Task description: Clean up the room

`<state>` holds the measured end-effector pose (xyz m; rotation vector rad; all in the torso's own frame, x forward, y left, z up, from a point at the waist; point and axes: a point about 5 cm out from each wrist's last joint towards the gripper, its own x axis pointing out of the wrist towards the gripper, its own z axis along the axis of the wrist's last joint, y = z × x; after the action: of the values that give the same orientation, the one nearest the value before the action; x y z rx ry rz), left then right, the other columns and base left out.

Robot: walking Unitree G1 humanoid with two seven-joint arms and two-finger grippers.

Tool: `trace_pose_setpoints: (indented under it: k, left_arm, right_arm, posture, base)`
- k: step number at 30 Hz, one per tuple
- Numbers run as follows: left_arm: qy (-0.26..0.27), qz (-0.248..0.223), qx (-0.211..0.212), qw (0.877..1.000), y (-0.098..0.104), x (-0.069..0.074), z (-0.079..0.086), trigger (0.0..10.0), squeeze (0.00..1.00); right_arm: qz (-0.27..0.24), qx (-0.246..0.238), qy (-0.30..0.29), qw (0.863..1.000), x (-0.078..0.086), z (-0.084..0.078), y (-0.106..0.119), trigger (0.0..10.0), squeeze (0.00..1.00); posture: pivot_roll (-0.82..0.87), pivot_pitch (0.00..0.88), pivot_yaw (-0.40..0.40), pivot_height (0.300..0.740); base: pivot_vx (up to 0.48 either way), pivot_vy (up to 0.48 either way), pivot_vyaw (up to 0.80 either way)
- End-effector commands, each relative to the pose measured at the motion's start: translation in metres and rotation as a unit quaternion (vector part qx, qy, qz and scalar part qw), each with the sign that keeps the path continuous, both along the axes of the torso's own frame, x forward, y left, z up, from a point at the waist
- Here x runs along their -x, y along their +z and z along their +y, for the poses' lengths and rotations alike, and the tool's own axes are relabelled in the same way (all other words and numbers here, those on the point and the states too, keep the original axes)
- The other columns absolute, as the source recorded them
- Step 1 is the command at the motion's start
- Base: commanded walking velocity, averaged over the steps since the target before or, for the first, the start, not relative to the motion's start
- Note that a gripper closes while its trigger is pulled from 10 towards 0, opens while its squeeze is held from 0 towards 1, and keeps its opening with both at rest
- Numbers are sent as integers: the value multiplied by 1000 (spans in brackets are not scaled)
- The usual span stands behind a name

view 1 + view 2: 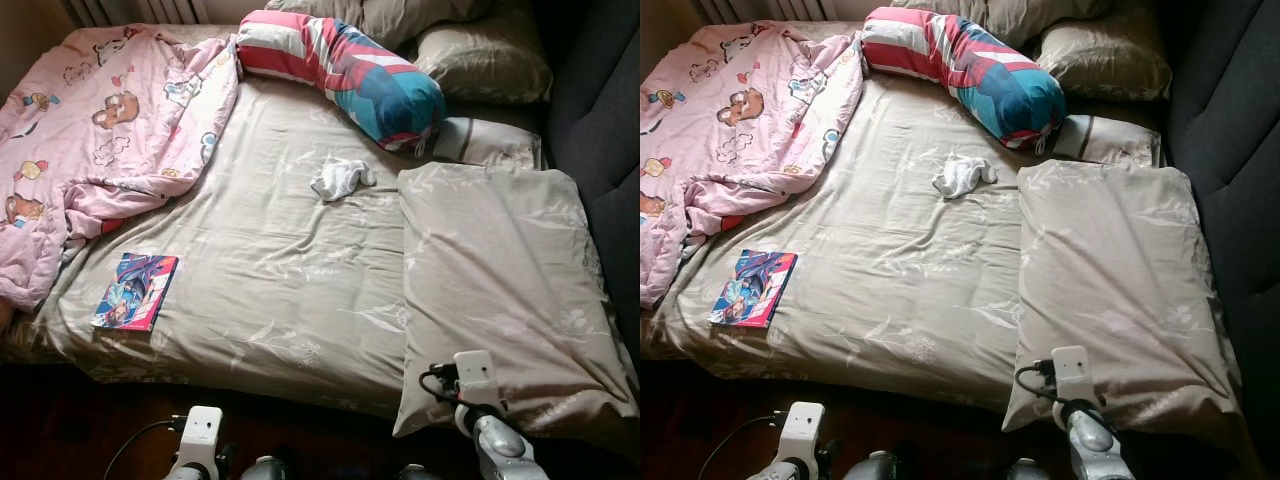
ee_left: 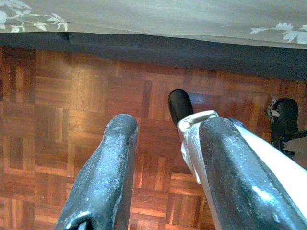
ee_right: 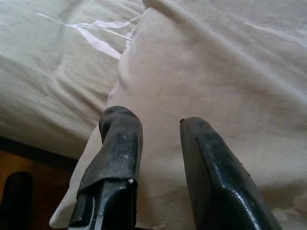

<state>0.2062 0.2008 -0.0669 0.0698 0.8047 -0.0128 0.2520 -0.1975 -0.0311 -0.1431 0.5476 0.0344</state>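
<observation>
Right gripper [image 3: 158, 143], fingers parted and holding nothing, sits at the near corner of the beige pillow [image 1: 490, 280] overhanging the bed [image 1: 280, 270]. Left gripper [image 2: 163, 167], likewise open and empty, hangs over parquet floor [image 2: 72, 105]. On the sheet: book [image 1: 135, 291] near the front edge, white sock [image 1: 342, 179] mid-bed, pink blanket [image 1: 100, 120] bunched at left
</observation>
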Motion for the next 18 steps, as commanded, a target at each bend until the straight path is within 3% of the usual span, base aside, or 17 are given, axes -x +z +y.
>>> trace_pose_setpoints:
  k: [1,4,18]
  left_arm:
    - [10,29,-1,1000,-8,13,3,10000,0]
    - [11,28,0,1000,-8,13,2,10000,0]
    - [11,30,3,999,-8,13,2,10000,0]
  right_arm:
    - [14,-2,4,1000,6,2,-5,10000,0]
    - [12,-5,6,1000,3,4,-4,10000,0]
    - [10,-22,16,1000,-2,21,-3,10000,0]
  posture:
    - [-24,218,58,740]
    - [-20,220,56,740]
    - [-18,224,55,740]
  base:
    - [0,0,0]
    - [0,0,0]
    - [0,320,0]
